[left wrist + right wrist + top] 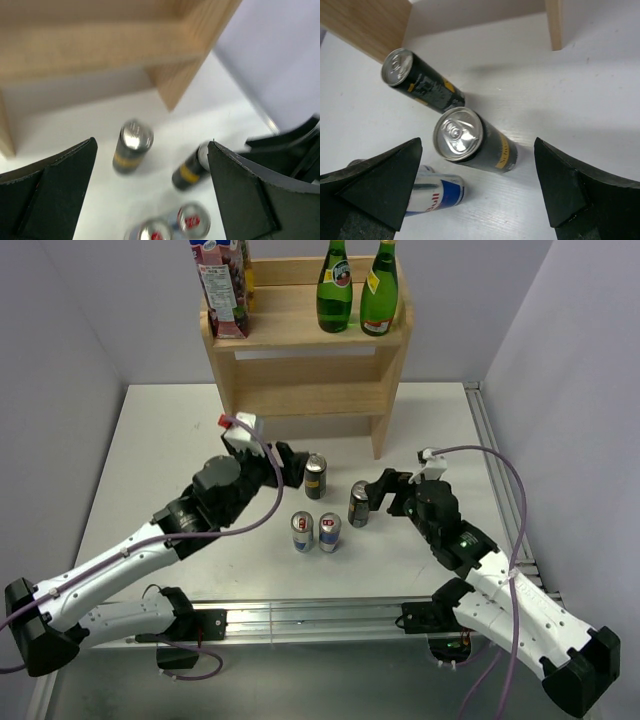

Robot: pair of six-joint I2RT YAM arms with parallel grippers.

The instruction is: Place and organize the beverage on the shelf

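Note:
The light wooden shelf point(300, 360) stands at the back of the table, and its top tier holds two green bottles point(335, 290) and a juice carton point(222, 285). On the table in front stand two dark cans point(316, 477) point(359, 504) and two silver-blue cans point(303, 532) point(329, 532). My left gripper point(292, 466) is open just left of the far dark can point(131, 146) and holds nothing. My right gripper point(385, 490) is open just right of the nearer dark can point(470, 140), which stands just ahead of its spread fingers.
The shelf's lower tier point(310, 398) is bare. Its right side panel point(388, 420) reaches the table close behind the cans. A metal rail point(500, 470) runs along the table's right edge. Grey walls close in on both sides.

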